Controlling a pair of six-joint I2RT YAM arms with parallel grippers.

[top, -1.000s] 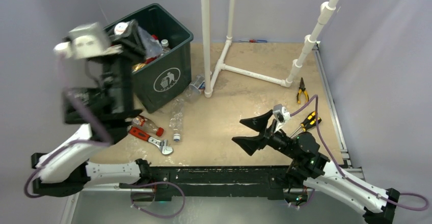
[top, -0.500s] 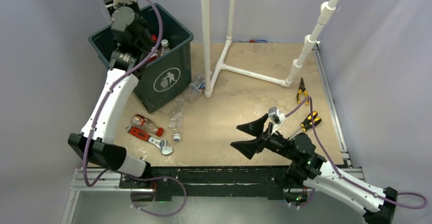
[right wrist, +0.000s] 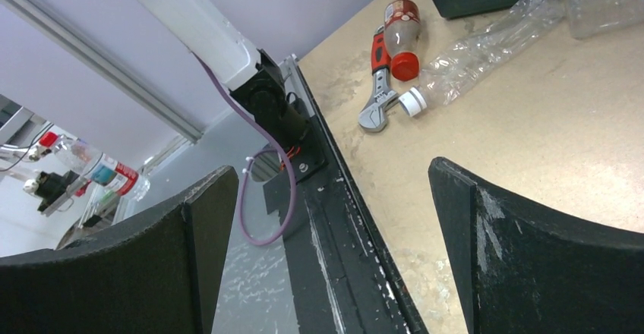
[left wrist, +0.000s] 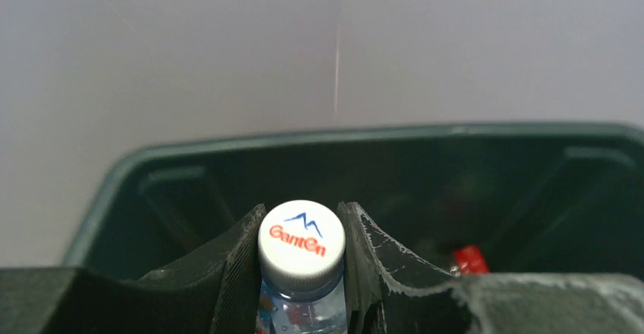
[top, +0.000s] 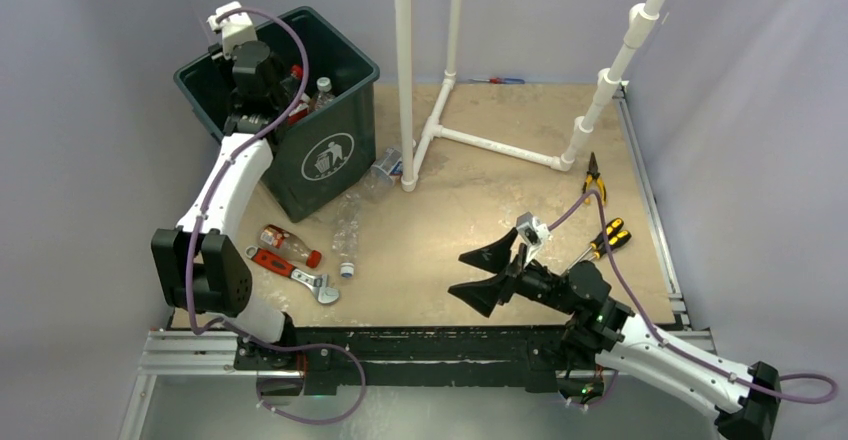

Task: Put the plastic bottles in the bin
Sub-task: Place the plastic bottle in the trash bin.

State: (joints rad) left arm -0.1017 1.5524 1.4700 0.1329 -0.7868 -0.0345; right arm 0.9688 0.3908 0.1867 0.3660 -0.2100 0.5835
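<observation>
The right fingers [top: 492, 254] stand spread wide with nothing between them, low over the desk [top: 470, 190] at about five o'clock and pointing toward nine.

Past them, at roughly eight o'clock, three bottles are not yet binned. A red-capped bottle [top: 288, 244] lies right beside a red-handled wrench [top: 295, 272]. A clear bottle [top: 347, 240] lies just to its three o'clock side, white cap toward the near edge. A crushed bottle [top: 385, 165] rests by the foot of the bin [top: 335, 155].

The bin sits far off at ten to eleven o'clock, with several bottles already inside. Above its open mouth the left fingers [left wrist: 232, 273] pinch a white-capped bottle [left wrist: 301, 235] at the neck, just under the cap, which faces the left wrist camera.

To my eye this is the drop itself. The bottle looks to be inside the line of the rim, so the next move calls only for the left fingers to part and let it fall. After that comes the lot at eight o'clock. The red-capped one will want a careful grasp, so the wrench doesn't come up with it.
</observation>
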